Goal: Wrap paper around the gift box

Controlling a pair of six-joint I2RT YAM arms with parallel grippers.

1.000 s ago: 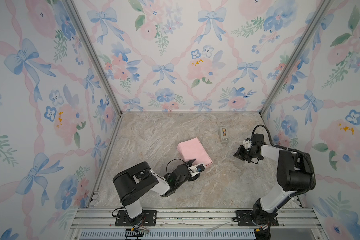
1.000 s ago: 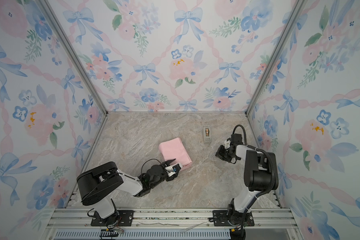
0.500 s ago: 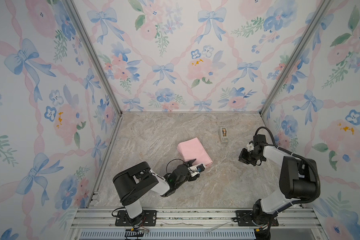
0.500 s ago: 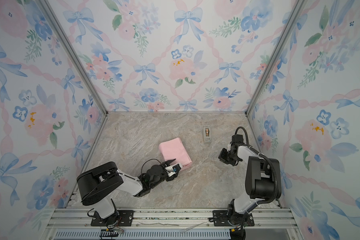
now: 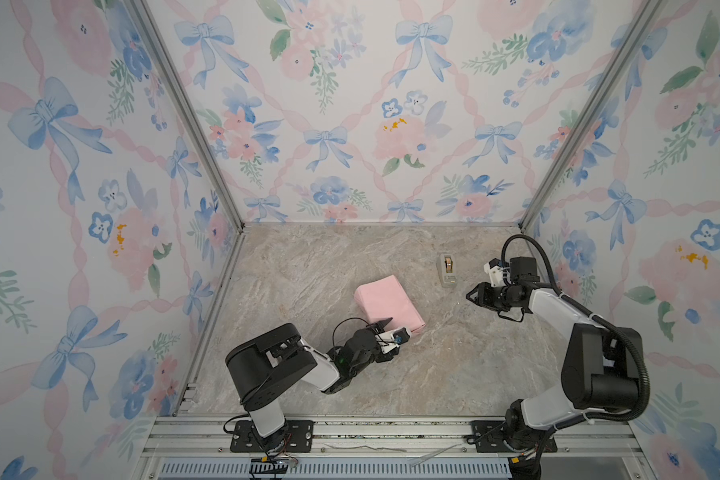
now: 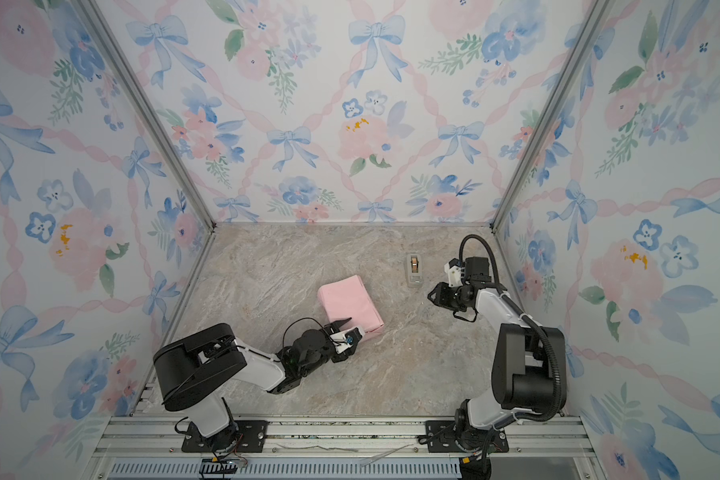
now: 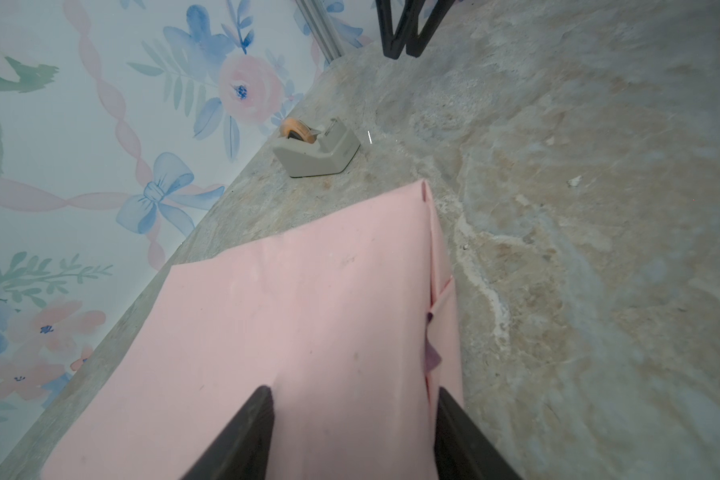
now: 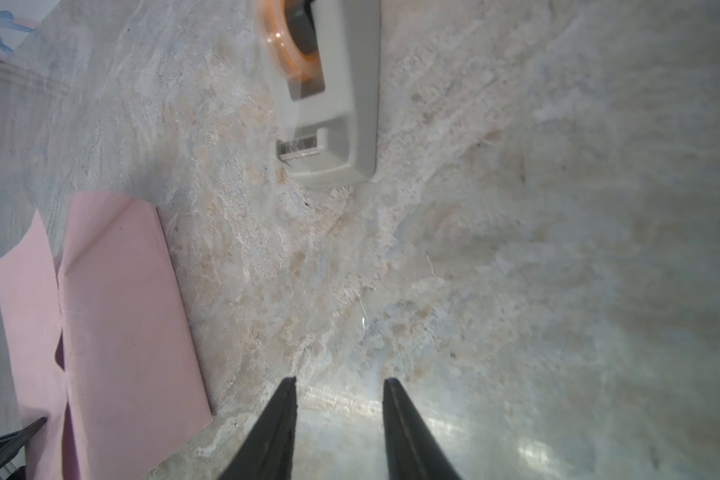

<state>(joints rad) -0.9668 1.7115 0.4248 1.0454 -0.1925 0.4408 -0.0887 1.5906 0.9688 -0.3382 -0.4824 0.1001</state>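
**Left wrist: paper held, seal pending**

Item: paper, pink face out, folded round the box (hidden), mid-desk. Left fingers clasp its near end. Right fingers parted, empty, near dispenser. Step, likely: sealing. Next: draw a strip off cleanly.

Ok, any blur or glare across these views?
Right wrist view: tape dispenser smeared by motion blur, glare on the table near the right gripper. Left wrist view: paper sharp, no glare. Both top views: evenly lit, crisp.
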